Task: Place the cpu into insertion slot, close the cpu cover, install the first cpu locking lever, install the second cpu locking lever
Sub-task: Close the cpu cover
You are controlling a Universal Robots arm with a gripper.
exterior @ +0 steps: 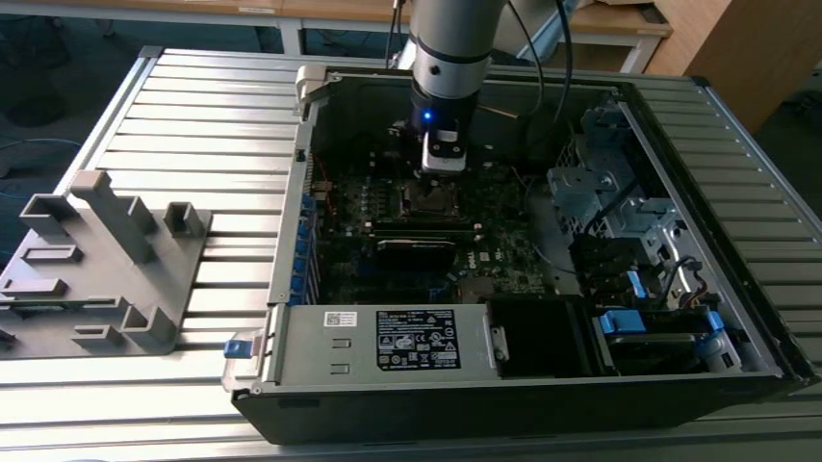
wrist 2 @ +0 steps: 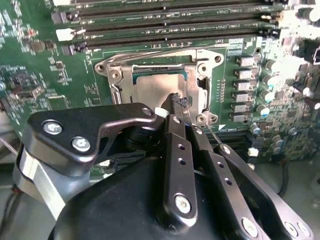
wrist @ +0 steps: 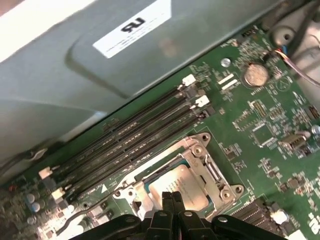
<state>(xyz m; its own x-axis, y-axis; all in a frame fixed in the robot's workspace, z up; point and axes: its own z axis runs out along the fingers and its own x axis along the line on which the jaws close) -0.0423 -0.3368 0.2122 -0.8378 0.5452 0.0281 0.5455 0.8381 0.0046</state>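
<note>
The cpu (wrist 2: 152, 89) lies flat in the insertion slot (wrist 2: 116, 76) on the green motherboard, its dull silver top showing through the window of the cpu cover (wrist 2: 202, 82). The cover lies down flat around the chip. My gripper (wrist 2: 177, 102) is shut, its two black fingertips pressed together right over the chip's edge, with nothing visible between them. In the first wrist view the same fingertips (wrist: 167, 199) reach over the cpu (wrist: 176, 184) and cover (wrist: 206, 171). A thin wire locking lever (wrist 2: 150, 54) runs along the socket side by the memory slots. The exterior view shows the gripper (exterior: 444, 166) just above the socket (exterior: 430, 197).
Several long black memory slots (wrist 2: 165, 27) lie beside the socket. Capacitors and chokes (wrist 2: 247, 80) stand on its other side. The open case's walls (exterior: 289, 192), a power supply (exterior: 385, 342) and drive cages (exterior: 603, 192) surround the board. A grey fixture (exterior: 103, 260) sits at the exterior view's left.
</note>
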